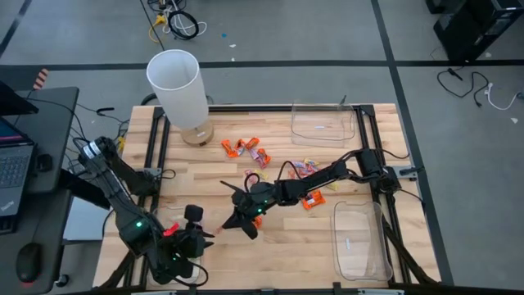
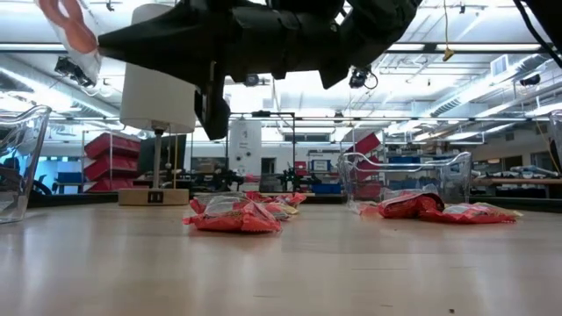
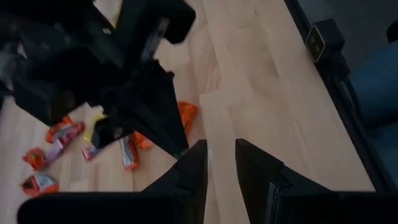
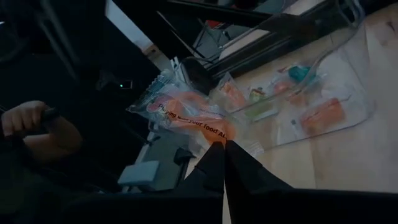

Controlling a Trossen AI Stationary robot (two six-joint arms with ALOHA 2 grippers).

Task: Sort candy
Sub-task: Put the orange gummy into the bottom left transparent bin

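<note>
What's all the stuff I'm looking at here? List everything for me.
Light wooden slatted table: one, centre.
White cylindrical lamp with wooden base: one, table's far left.
Clear rectangular plastic trays: three, far right, near right and near left.
Small wrapped candy: roughly eight loose, mostly orange, mid-table.
Clear-and-orange wrapped candy: one, held up by right gripper.
Laptop: one, dark, side desk left.
Left gripper: open, empty, near left.
Right gripper: shut, mid-table.
</note>
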